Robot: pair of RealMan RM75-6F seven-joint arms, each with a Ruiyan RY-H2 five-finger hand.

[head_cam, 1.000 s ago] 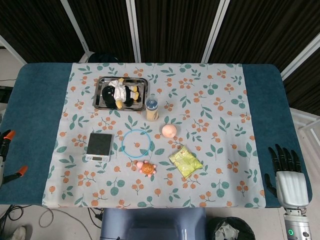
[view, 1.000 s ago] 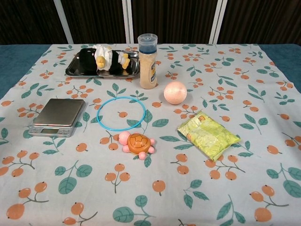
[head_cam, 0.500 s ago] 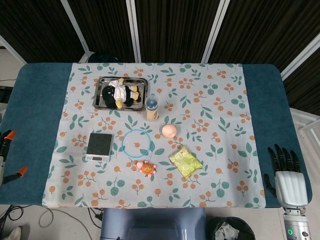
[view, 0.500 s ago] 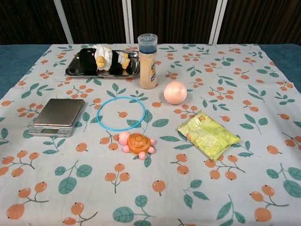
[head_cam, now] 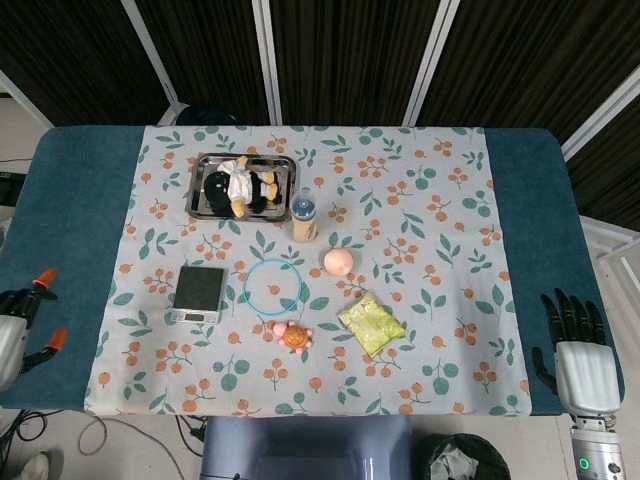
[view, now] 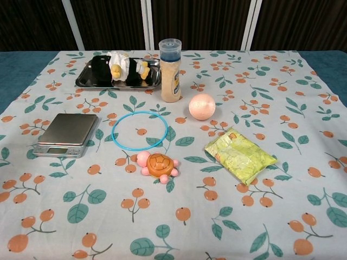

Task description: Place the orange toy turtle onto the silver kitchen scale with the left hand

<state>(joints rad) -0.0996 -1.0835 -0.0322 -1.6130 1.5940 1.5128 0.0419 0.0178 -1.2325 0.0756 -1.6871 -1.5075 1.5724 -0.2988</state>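
While the turtle lies untouched beside the scale, the left hand is moving, still well apart, fingers spread, holding nothing, seemingly before reaching.

We see a blue table under a leaf-and-berry cloth. Behind it hang dark panels split by white strips, over pale floor.

One turtle, one scale, one ring, one ball, one packet, one jar, one tray, one plush.
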